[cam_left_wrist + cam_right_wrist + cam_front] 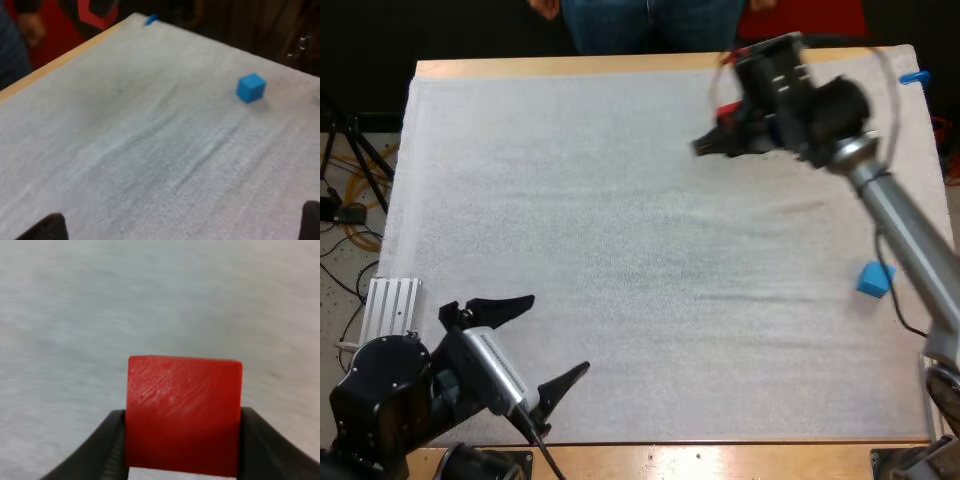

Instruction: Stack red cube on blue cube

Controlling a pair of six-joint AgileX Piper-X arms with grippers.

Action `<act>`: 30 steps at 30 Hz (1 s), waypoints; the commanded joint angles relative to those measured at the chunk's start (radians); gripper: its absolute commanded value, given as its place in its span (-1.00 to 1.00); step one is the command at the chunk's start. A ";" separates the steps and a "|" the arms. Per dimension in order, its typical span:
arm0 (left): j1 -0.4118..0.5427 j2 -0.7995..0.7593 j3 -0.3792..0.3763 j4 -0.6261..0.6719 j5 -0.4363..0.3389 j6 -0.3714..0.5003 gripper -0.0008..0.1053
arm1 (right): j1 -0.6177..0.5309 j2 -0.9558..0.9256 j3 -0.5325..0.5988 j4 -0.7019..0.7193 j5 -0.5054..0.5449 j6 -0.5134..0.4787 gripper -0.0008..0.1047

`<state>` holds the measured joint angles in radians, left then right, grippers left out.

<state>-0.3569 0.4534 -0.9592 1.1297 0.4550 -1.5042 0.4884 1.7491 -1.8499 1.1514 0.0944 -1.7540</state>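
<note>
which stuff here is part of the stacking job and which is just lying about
Job: red cube gripped in right claw; blue cube on the mat.
Lying about: open left claw; ribbed metal block; person's legs at the far side.

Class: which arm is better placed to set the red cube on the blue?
Right. Its jaws grip the red cube, and the blue cube lies beside that arm; the left jaws stand open, empty.

Blue cube on white mat
</note>
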 commanded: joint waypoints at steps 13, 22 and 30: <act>-0.047 0.059 -0.007 0.000 0.009 0.022 0.65 | -0.261 -0.220 0.025 0.117 -0.002 0.002 -0.99; -0.047 0.065 -0.007 -0.039 0.009 0.022 0.65 | -0.364 -0.447 0.340 0.082 0.007 0.000 -0.99; -0.047 0.065 -0.007 -0.039 0.009 0.022 0.65 | -0.447 -0.667 0.681 0.006 0.007 0.010 -0.99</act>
<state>-0.3972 0.5162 -0.9592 1.0976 0.4569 -1.4888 0.0449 1.0879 -1.1658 1.1697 0.0983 -1.7444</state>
